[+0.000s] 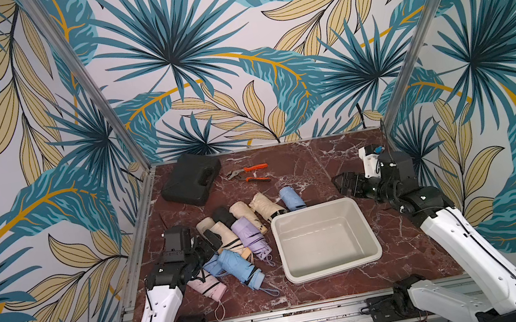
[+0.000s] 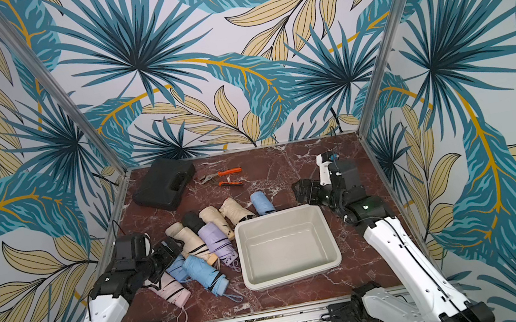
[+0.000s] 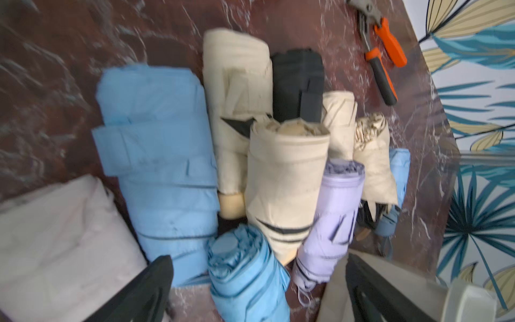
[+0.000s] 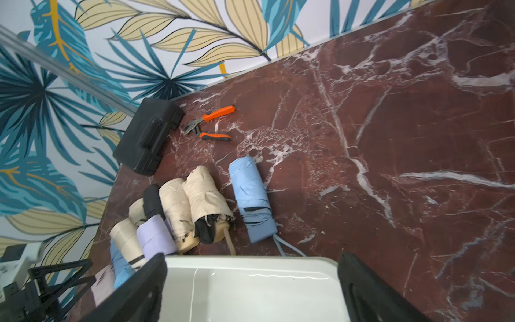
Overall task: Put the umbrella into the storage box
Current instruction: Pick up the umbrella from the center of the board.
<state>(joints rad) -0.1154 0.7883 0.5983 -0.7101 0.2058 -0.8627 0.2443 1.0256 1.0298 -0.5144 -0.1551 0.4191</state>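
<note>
Your left gripper [image 1: 210, 242] hovers over the heap of folded umbrellas [image 1: 247, 234] on the table [image 1: 321, 165], jaws wide apart and holding nothing; your right gripper [image 1: 345, 184], jaws likewise spread, hangs by the right side of the white storage box [image 1: 320, 247], across from the heap

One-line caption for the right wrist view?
Open right gripper frames the white storage box; folded umbrellas, pliers and a black case lie beyond.

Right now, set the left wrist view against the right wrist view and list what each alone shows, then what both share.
Left wrist only: clear looks at the broad blue umbrella and the pink umbrella. Right wrist only: the black case and the bare inside of the storage box. Both: the orange pliers, the lilac umbrella, the black umbrella.
</note>
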